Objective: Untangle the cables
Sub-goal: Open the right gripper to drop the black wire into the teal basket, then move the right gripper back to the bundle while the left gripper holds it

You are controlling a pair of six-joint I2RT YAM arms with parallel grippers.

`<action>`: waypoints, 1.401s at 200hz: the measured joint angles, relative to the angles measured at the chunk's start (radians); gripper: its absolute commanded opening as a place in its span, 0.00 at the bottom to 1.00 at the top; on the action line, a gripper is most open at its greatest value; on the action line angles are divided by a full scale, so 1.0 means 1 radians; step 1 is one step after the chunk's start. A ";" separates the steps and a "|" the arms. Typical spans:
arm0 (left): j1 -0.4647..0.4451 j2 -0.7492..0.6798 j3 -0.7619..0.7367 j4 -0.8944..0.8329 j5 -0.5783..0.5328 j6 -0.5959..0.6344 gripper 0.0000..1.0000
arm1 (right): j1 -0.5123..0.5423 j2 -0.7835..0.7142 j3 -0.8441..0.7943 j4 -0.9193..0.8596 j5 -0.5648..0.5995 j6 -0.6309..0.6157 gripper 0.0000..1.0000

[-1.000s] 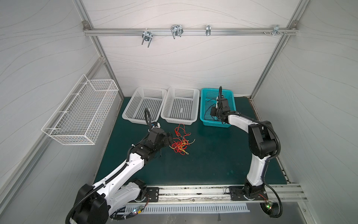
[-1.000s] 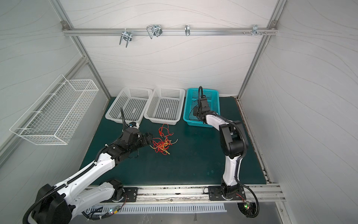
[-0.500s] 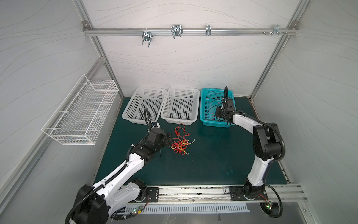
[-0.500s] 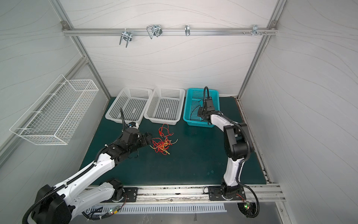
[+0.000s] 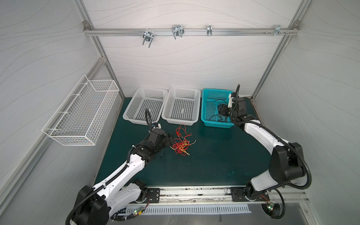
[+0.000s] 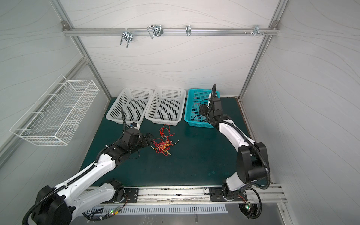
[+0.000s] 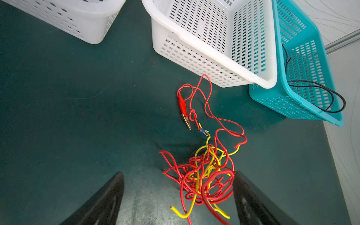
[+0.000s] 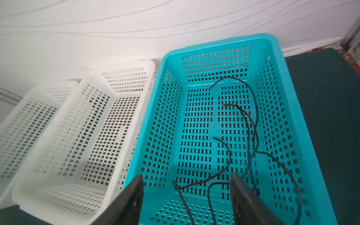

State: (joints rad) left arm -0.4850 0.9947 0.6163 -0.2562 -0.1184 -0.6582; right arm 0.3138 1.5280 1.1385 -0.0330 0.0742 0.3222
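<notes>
The left gripper, jaws apart, sits at the red-yellow tangle in the middle; closing there may pinch several strands together and tighten the knot. The right gripper, apart and empty, hangs above the black cables in the far-right turquoise basket, where a loop could snag it.

The left arm and right arm have smooth white moulded link shells between bulky black joint housings. A black ribbed hose loops along each arm. Black base plates, studded with screws, sit on a silver rail at the worktop's front edge, beside a small circuit board with lit green and red lights. The left gripper and right gripper each carry two flat, tapered black fingers.
</notes>
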 measured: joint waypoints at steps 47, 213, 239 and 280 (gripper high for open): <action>0.000 -0.016 -0.011 0.024 0.051 0.016 0.85 | 0.154 -0.023 -0.064 0.004 -0.143 -0.114 0.69; -0.002 0.206 0.070 0.064 0.299 0.090 0.00 | 0.374 0.066 -0.127 0.139 -0.313 -0.132 0.68; -0.003 0.197 0.077 0.064 0.336 0.107 0.00 | 0.386 0.074 -0.127 0.151 -0.329 -0.129 0.68; -0.008 0.103 0.093 0.060 0.397 0.145 0.00 | 0.395 0.068 -0.127 0.154 -0.386 -0.134 0.68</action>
State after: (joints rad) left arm -0.4927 1.0981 0.7090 -0.1963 0.2783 -0.5133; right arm 0.7086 1.5963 1.0115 0.1211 -0.3122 0.1879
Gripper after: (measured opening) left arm 0.048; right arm 0.685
